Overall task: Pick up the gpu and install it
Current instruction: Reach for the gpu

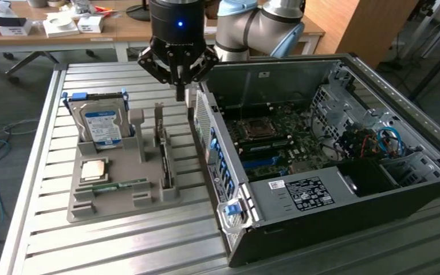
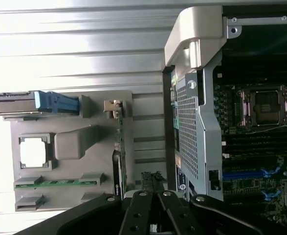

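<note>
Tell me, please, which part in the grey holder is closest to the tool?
The gpu, the thin upright card nearest the computer case; hard drive and memory stick sit farther.

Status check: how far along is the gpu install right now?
Nothing looks done yet: the gpu stands upright in the grey tray. In hand: nothing; the gripper is shut, above the gap between tray and computer case. Left: both the pickup and the install.

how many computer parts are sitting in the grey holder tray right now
4: hard drive upright at the far end, processor flat in the middle, green memory stick lying nearer the camera, gpu on edge beside the computer case. None seems hidden.
</note>
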Controlling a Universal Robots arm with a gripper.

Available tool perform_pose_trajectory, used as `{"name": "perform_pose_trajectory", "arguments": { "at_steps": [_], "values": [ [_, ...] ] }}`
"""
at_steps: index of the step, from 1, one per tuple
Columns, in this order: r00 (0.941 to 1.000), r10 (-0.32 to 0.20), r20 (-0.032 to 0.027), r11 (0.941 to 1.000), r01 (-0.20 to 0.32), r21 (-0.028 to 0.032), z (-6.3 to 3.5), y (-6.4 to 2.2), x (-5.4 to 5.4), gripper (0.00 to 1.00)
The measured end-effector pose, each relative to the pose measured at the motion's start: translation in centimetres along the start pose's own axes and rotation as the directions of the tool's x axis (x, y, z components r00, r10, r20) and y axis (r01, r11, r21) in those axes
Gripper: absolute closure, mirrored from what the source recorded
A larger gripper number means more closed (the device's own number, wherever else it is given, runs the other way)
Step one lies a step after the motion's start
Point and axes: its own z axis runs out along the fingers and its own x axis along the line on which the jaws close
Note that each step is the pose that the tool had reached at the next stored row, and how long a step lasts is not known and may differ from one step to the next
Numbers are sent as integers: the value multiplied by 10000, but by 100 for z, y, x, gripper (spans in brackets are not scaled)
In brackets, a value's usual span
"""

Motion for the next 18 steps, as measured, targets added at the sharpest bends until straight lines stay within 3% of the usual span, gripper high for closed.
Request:
{"name": "perform_pose_trajectory", "arguments": {
  "at_steps": [10,18],
  "values": [
    [10000,4,0,10000,-4,-1,21,-13,159,89],
    [10000,4,0,10000,-4,1,22,-14,171,89]
  ]
}}
